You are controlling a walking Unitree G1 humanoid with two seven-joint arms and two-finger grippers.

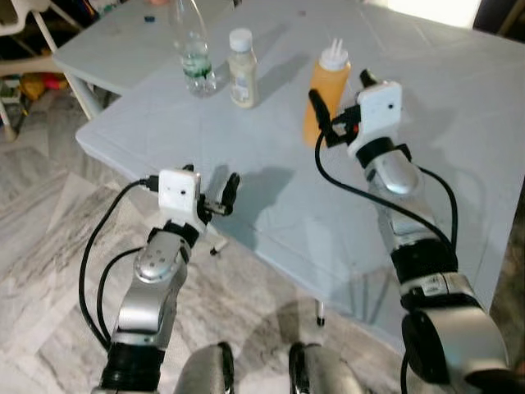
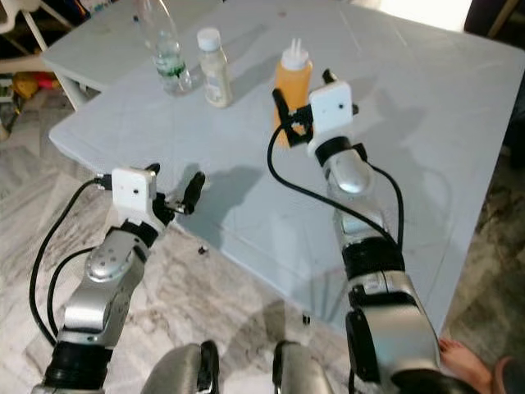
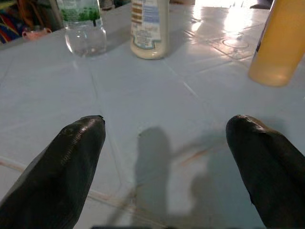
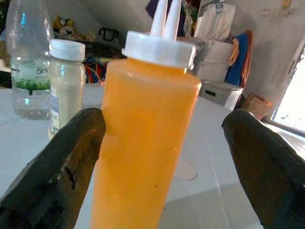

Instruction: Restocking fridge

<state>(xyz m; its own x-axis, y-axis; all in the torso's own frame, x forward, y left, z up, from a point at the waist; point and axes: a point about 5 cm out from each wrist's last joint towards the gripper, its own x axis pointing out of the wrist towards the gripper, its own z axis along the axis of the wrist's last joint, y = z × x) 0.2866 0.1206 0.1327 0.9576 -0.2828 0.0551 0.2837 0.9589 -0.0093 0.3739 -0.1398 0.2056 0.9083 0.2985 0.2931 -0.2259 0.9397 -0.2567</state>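
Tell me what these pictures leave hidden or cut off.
- Orange squeeze bottle: in the left eye view the right hand covers its lower side; its base is cut off in the right wrist view.
- Clear water bottle: its top is cut off by the frame edge in both eye views.
- White-capped jar: label print too small to read.
- Person's foot: cut off at the right eye view's edge.
- Left hand: open near the table edge.

On my left eye feed, the right end effector [image 1: 321,115] sits right up against the orange squeeze bottle [image 1: 326,89] on the pale counter [image 1: 459,123]. The left end effector [image 1: 225,195] hovers at the counter's near edge. Farther back stand a cream bottle [image 1: 242,69] and a clear water bottle [image 1: 193,51].
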